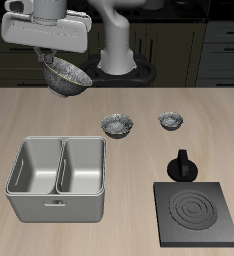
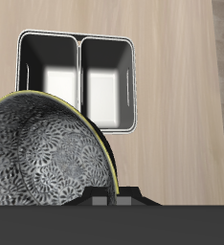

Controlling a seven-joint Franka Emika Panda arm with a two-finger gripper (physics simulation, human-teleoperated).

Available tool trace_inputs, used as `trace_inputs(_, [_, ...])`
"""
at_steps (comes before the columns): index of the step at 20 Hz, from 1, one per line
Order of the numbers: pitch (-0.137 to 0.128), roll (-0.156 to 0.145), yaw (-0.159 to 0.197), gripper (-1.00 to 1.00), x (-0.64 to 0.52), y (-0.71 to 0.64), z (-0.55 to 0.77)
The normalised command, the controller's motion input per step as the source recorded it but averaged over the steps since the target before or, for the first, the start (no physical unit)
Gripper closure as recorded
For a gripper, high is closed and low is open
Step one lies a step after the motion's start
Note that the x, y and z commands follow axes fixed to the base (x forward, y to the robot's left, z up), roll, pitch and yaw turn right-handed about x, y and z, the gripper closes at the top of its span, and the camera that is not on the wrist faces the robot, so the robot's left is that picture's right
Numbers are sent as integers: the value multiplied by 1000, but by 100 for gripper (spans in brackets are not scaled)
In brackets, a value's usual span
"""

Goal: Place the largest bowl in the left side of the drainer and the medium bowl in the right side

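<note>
- Gripper (image 1: 61, 62) is clamped on the largest bowl (image 1: 67, 75), held tilted in the air.
- Lower it level toward 6 o'clock, centred over one drainer (image 1: 19, 205) compartment.

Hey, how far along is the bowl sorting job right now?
Nothing is placed yet: both compartments of the drainer are empty. In hand: the tool holds the largest bowl in the air, behind the drainer. Left: lower it into the left side, then move the medium bowl, on the table, to the right side.

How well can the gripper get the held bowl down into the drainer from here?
Probably yes: the gripper holds the largest bowl aloft, and both drainer compartments stand empty with nothing in between.
</note>
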Motion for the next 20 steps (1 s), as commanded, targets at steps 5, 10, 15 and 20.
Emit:
trace_inputs(5, [4,-32,20,100,440,117,-76])
trace_inputs(10, [44,-27,-46,100,350,66,-169])
trace_inputs(15, [21,0,4,100,191,119,-162])
trace_inputs(20, [22,21,9,100,158,245,-150])
